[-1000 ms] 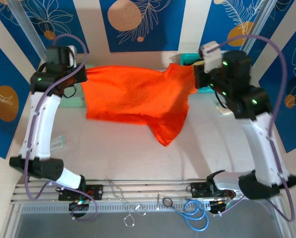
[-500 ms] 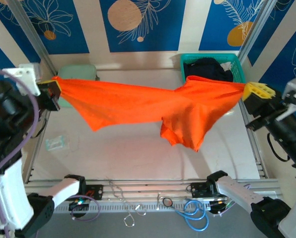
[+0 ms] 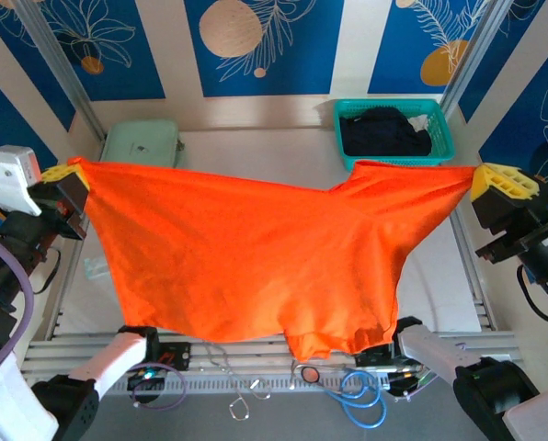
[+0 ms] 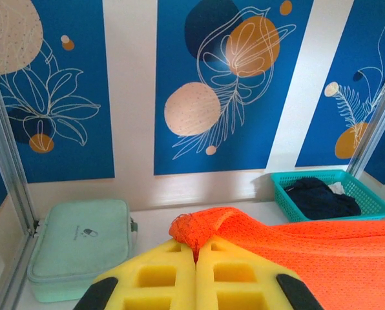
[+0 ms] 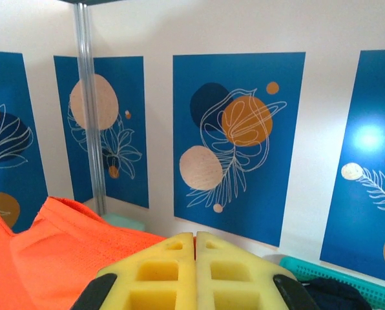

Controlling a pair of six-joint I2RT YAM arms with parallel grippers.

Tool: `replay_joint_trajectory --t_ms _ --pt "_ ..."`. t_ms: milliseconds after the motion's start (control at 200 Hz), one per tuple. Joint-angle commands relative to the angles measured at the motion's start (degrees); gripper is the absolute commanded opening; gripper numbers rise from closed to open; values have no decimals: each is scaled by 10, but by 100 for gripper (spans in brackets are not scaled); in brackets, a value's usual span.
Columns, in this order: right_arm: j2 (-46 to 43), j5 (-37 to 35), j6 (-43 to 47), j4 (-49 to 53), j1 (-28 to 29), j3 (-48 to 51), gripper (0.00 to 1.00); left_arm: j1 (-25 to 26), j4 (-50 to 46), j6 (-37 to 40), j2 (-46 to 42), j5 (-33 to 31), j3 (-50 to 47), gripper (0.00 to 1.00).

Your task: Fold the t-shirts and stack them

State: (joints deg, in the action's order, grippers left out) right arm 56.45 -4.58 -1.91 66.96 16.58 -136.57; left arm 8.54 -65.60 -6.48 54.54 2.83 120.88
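Note:
The bright orange t-shirt (image 3: 246,257) hangs stretched wide in the air between both arms, its lower edge drooping toward the near edge of the table. My left gripper (image 3: 67,179) is shut on the shirt's left corner; a bunched tip of orange fabric (image 4: 196,229) pokes out between its yellow fingers (image 4: 160,274). My right gripper (image 3: 481,176) is shut on the right corner, with orange cloth (image 5: 57,255) spreading off to its left. The black t-shirt (image 3: 384,131) lies crumpled in the teal basket (image 3: 439,124), also seen from the left wrist as a dark heap (image 4: 322,197).
A pale green box (image 3: 141,142) sits at the back left of the white table (image 3: 256,147). The teal basket stands at the back right. Metal frame posts rise at both back corners. Loose cables and clips lie along the near rail (image 3: 348,390).
Both arms have swung outward and toward the near edge, pulling the orange shirt from a bunched hang into a wide, taut spread that now covers most of the table in the top view.

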Motion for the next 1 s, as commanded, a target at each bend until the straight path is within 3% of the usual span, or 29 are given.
replay_joint_trajectory --t_ms 0,190,325,570,730,996 --pt "18 -26 16 -15 -2 31 0 2 16 25 11 -29 -18 0" --pt "48 -65 43 -97 -2 176 0 2 85 42 29 -55 -126 0" --pt "101 -87 72 -169 -4 269 0 2 174 45 53 -61 -260 0" --pt "277 -31 94 -353 -34 376 0 1 376 30 184 -78 -446 0" --pt "468 -15 113 -391 -48 276 0 2 494 14 340 -86 -449 0" --pt "802 -6 149 -278 -54 -85 0 2 532 2 603 -73 -287 0"
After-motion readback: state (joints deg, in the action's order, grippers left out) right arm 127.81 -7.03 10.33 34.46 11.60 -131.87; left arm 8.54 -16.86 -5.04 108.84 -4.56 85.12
